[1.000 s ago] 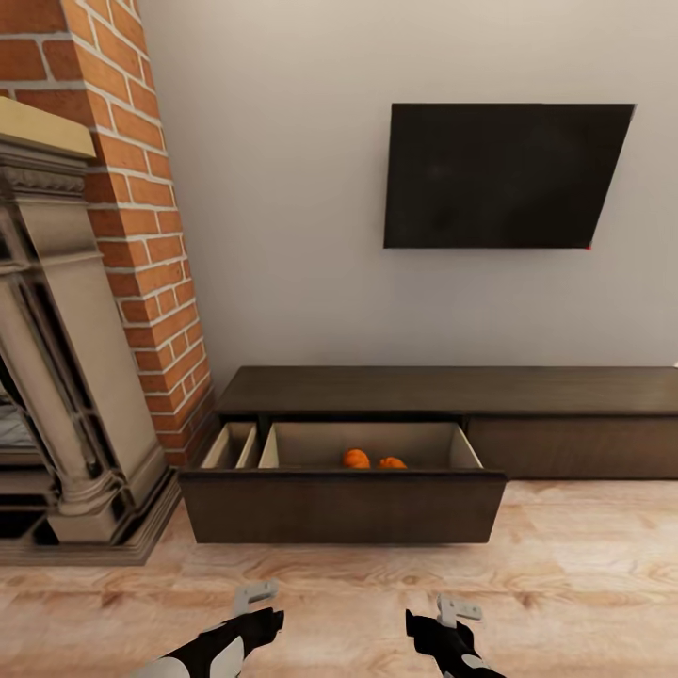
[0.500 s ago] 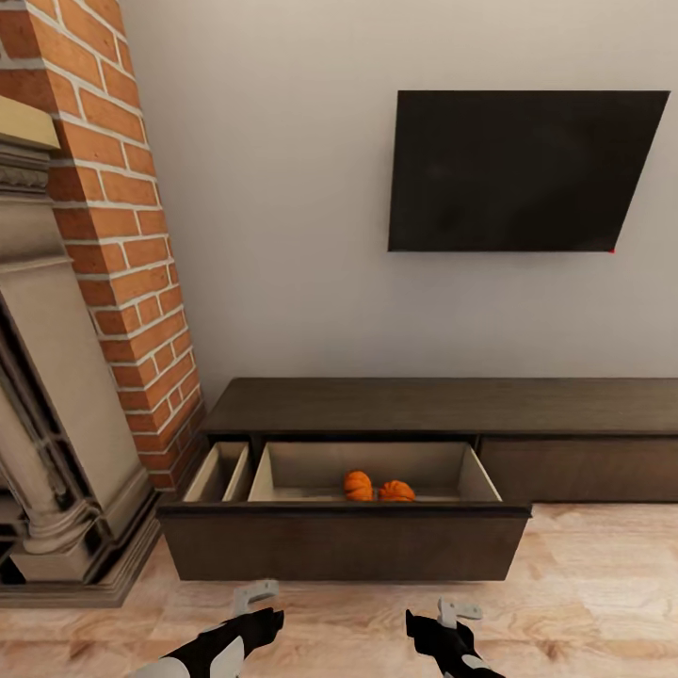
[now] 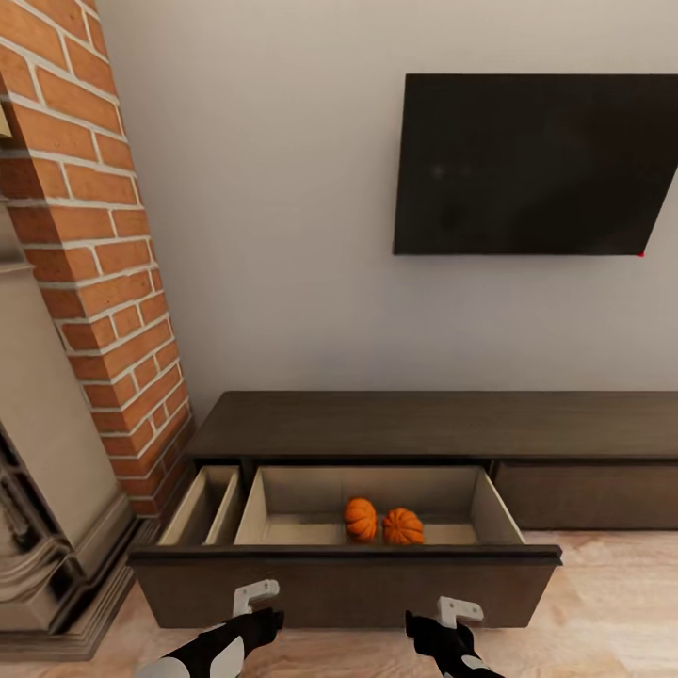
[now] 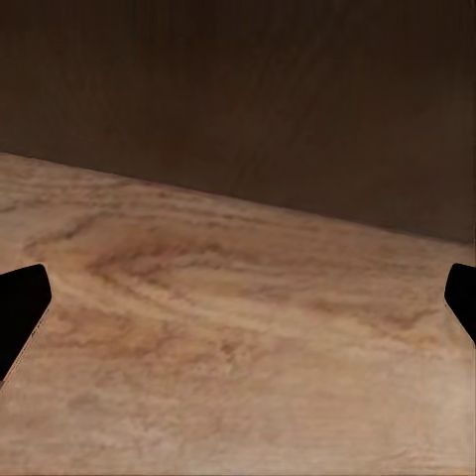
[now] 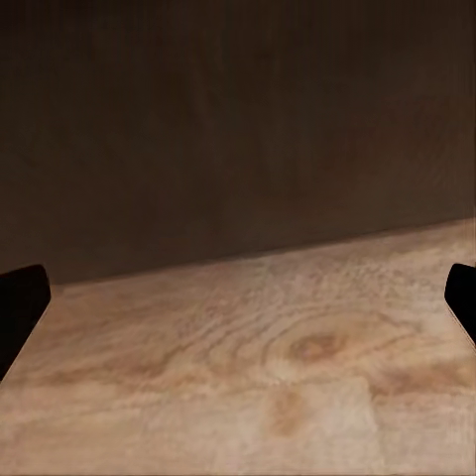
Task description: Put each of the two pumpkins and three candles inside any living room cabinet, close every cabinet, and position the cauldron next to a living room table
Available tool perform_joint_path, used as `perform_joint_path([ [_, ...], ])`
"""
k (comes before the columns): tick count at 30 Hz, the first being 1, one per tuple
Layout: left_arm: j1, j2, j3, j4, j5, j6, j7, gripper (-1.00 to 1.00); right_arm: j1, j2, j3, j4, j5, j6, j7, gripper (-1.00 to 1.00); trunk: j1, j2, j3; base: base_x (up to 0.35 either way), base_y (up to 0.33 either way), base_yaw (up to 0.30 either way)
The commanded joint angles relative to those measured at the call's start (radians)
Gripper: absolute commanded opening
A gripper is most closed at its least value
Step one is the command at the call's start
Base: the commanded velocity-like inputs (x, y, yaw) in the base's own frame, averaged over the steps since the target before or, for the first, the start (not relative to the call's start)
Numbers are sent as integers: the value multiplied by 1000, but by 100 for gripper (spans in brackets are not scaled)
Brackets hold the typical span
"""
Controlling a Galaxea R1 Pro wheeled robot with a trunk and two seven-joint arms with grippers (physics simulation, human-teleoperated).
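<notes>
We take the cabinet (image 3: 443, 426) as our landmark: a long, low dark-brown unit set against the pale wall, with its wide left drawer (image 3: 344, 586) pulled out toward us; inside that drawer, on the pale tan bottom, the two pumpkins (image 3: 360, 519) sit side by side with a small gap between them, near the drawer's middle and slightly toward its right half; a narrow divided compartment (image 3: 202, 504) lies at the drawer's left end, and we cannot tell what it holds. To the right of the open drawer the cabinet's other front (image 3: 598, 494) sits flush; above the cabinet a black television (image 3: 532, 165) hangs on the wall; to the cabinet's left rises a red-brick column (image 3: 89, 245), and further left stands the grey fireplace surround (image 3: 47, 490), close beside the drawer's left corner. In front of the cabinet runs the light wood-plank floor (image 3: 621, 612).

Our left pincer (image 3: 256, 612) and right pincer (image 3: 450, 621) hang low just before the drawer's dark front; in the left wrist view the two fingertips (image 4: 20, 312) stand wide apart with nothing between them, above floor and dark wood; the right wrist view shows the same, fingertips (image 5: 20, 307) spread and empty.
</notes>
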Motion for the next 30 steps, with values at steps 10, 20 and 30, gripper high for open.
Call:
perform_joint_path([
  [10, -1, 0, 8, 0, -10, -3, 1, 100, -2, -1, -4, 1, -3, -5, 0, 100, 0, 0, -1, 328, 0, 0],
  [20, -1, 0, 8, 0, -10, -3, 1, 100, -1, -1, -4, 0, -3, -5, 0, 100, 0, 0, -1, 328, 0, 0],
  [30, -1, 0, 8, 0, -10, -3, 1, 100, -1, -1, -4, 0, -3, -5, 0, 100, 0, 0, -1, 328, 0, 0],
])
